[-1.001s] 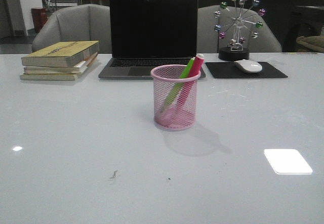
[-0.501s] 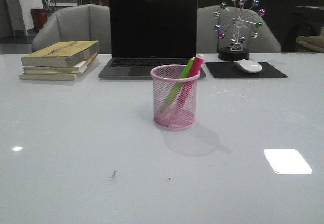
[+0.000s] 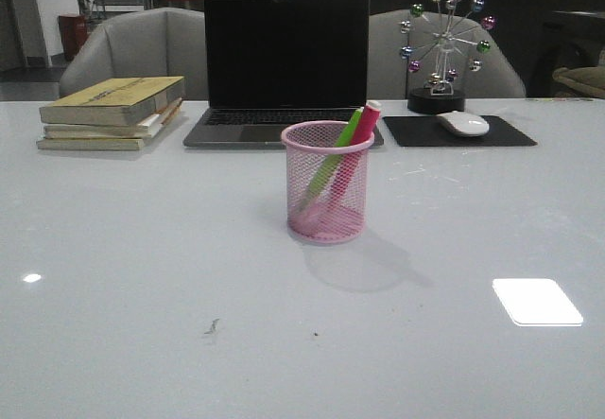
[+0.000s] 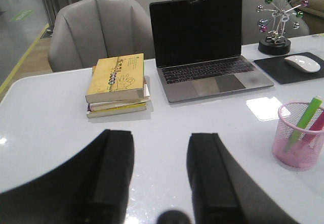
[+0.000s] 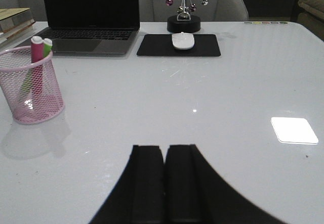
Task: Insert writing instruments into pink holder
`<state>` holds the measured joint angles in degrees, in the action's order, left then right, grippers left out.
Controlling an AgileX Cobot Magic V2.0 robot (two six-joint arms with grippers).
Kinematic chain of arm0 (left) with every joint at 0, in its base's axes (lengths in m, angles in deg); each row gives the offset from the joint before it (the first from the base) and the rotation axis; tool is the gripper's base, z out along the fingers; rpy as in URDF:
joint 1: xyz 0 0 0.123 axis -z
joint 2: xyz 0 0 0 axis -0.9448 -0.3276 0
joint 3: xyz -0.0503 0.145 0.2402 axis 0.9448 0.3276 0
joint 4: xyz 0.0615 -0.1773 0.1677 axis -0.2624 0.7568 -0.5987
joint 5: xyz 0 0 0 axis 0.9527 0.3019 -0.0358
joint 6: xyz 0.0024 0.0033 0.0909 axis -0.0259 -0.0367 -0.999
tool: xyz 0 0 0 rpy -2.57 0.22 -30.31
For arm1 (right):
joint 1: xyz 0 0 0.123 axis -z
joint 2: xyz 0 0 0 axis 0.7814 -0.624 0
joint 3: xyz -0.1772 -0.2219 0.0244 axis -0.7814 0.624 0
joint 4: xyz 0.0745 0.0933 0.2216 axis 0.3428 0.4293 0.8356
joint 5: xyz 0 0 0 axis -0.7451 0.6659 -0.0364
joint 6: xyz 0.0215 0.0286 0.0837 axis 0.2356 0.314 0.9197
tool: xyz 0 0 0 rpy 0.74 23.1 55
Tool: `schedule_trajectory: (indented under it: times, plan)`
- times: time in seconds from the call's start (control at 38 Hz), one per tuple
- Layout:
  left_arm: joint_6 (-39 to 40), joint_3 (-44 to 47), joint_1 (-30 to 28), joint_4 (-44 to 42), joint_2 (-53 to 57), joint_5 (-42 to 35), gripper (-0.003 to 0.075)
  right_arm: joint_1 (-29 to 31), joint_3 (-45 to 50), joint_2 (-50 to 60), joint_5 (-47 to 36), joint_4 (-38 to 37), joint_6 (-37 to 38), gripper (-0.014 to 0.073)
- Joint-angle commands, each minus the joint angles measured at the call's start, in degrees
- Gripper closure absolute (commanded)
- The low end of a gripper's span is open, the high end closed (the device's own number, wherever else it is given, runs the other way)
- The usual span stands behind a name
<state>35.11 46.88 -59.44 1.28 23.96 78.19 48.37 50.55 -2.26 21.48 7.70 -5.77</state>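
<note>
Glossy white table (image 3: 142, 296) (laptop (image 3: 284, 64) behind) bears the pink holder (image 3: 328, 183).

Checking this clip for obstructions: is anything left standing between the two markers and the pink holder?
Nothing visible does. The green marker and the pink marker already lean inside the pink holder, tops poking above its rim. Both pincers sit away from the holder.

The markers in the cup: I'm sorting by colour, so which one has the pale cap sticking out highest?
The pink marker; its pale tip tops the pink holder rim, above the green marker beside it.
</note>
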Motion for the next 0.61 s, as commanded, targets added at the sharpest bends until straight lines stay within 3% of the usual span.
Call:
schedule_trajectory:
  times: [0.0, 0.11, 0.26, 0.58]
  plan:
    - [0.68, -1.62, -0.01, 0.61, -0.28, -4.83, 0.0392, 0.07, 0.05, 1.05, -4.58, 0.12, -0.40, 0.0544]
    - [0.68, -1.49, -0.01, 0.48, -0.28, -5.20, 0.0439, 0.07, 0.05, 1.05, -4.58, 0.12, -0.40, 0.0544]
    - [0.68, -1.49, -0.01, 0.48, 0.24, -7.00, 0.0631, 0.07, 0.05, 1.05, -4.58, 0.12, -0.40, 0.0544]
    - [0.68, -0.04, -3.59, -2.25, 8.71, -15.34, 0.0621, 0.07, 0.05, 1.05, -4.58, 0.12, -0.40, 0.0544]
